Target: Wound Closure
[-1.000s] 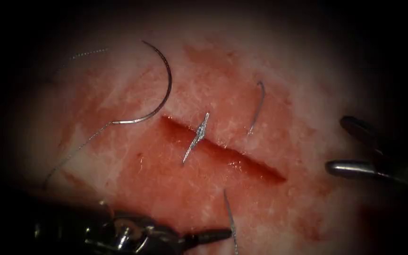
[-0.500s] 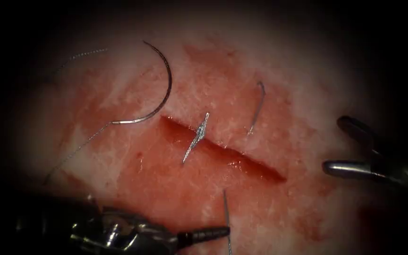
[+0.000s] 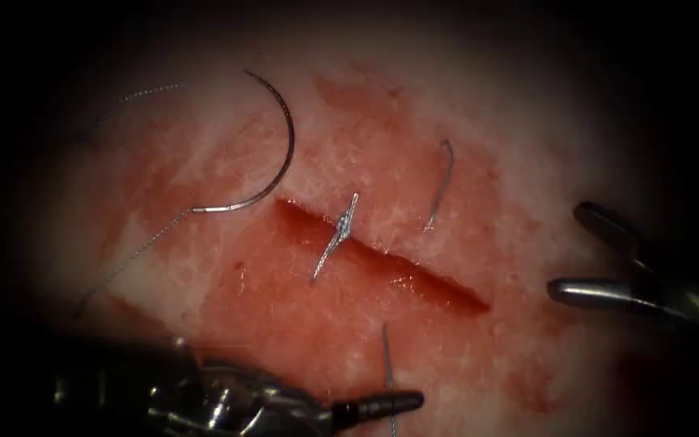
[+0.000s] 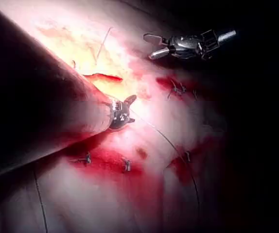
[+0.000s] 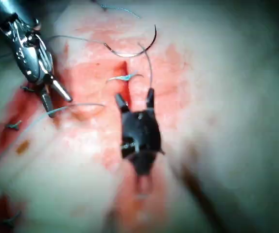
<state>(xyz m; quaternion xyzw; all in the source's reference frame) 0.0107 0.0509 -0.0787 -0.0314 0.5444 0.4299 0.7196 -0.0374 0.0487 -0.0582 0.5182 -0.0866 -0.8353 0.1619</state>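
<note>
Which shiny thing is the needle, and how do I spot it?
Find the long dark cut across the pink tissue. Just past its left end lies the needle, loose on top, in no claw. Unlike the short straight thread bits nearby, it is one big smooth curve trailing a long thread.

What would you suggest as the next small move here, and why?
Probably ease the right gripper, open and empty right of the cut, toward the needle, lying free on the tissue left of it. Whether the left gripper holds the thread is unclear.
</note>
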